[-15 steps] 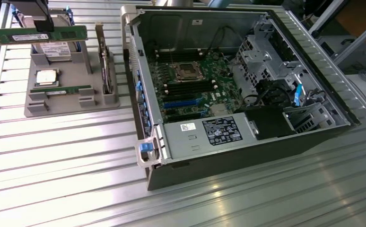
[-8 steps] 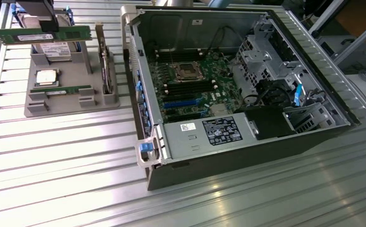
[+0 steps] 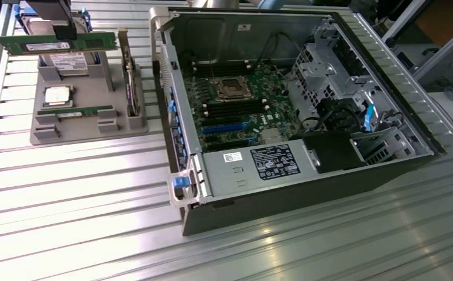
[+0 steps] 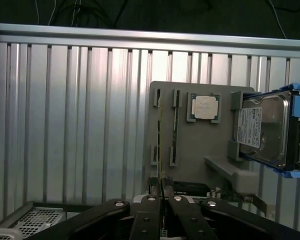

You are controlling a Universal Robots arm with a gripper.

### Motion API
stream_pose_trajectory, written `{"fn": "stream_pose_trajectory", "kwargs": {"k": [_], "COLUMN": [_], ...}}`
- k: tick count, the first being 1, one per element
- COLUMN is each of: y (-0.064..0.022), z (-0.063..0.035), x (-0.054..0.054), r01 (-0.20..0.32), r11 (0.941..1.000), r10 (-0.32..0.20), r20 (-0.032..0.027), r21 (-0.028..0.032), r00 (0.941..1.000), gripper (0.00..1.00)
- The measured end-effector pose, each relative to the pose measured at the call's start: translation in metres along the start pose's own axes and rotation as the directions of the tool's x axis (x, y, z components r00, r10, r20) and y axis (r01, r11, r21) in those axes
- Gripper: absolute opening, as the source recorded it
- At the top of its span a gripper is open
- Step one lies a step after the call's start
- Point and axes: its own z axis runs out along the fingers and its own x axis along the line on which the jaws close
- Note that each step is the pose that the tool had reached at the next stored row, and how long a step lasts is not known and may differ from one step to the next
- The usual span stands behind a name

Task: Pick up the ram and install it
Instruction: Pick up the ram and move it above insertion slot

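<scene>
Right now the claw [image 3: 55, 30] is gripping the ram [image 3: 55, 44] by its upper edge, jaws pressed together on the thin board. The stick is hanging above the grey tray [image 3: 86, 133] at the exterior view's far left, clear of its holders. Its long axis is running across the exterior view from left to right, with the labelled face turned toward that camera. The second ram [image 3: 76, 110] is sitting in its tray slot near the processor chip [image 3: 58, 96]. The open computer case [image 3: 305, 199] is lying on the desk [image 3: 78, 193] well apart from the claw, toward the exterior view's right. The dark memory slots [image 3: 228, 108] on its motherboard are seemingly running roughly parallel with the held stick, though that angle is hard to judge. In the wrist view the board is showing edge-on, a thin line between the closed fingers.
</scene>
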Motion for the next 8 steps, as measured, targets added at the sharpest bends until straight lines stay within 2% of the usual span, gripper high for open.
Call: {"fn": "stream_pose_trajectory", "kwargs": {"k": [8], "y": [-0.0057], "z": [-0.0003], "x": [0.0003], "r01": [0.000], "r11": [1.0000], "r10": [0.000], "r20": [-0.0017], "r21": [-0.0001], "r00": [1.0000], "gripper": [0.12]}}
